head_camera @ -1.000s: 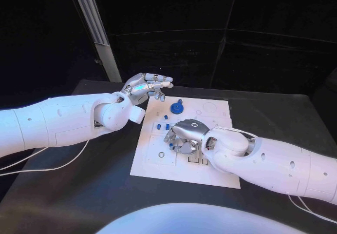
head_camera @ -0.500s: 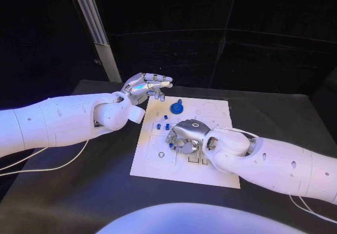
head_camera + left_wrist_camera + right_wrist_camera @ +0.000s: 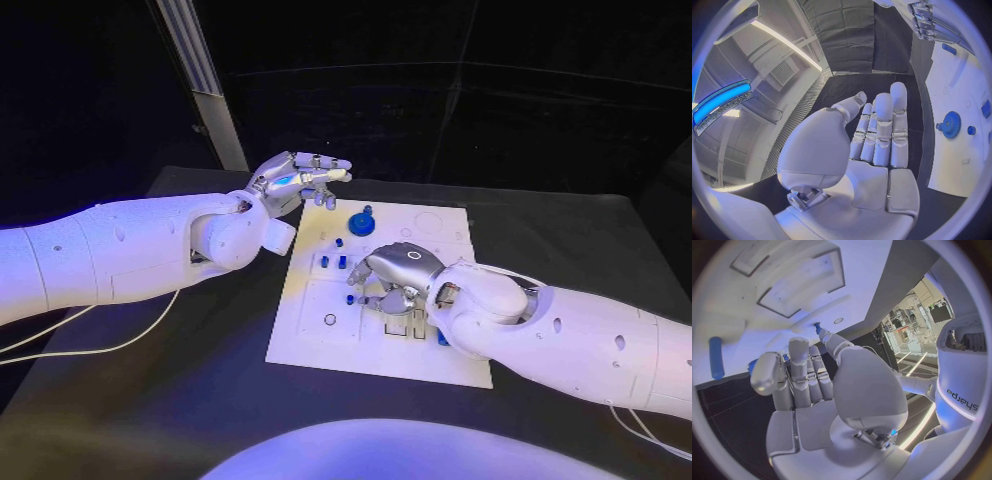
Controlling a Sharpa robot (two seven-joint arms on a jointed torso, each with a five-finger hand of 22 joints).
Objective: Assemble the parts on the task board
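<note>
Since a second ago the right hand [image 3: 392, 278] has crept toward the task board's [image 3: 325, 335] middle, fingers curled, having let go of a small blue part [image 3: 816, 328]; leave it standing and move on to the next part. By the left wrist view, the left hand [image 3: 876, 130] hangs spread and empty off the board's far edge, near a blue gear [image 3: 951, 124], with bare tabletop [image 3: 173, 400] around.

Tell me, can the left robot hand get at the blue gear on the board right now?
Probably yes. The left robot hand hovers empty beside the blue gear, with nothing between them.
</note>
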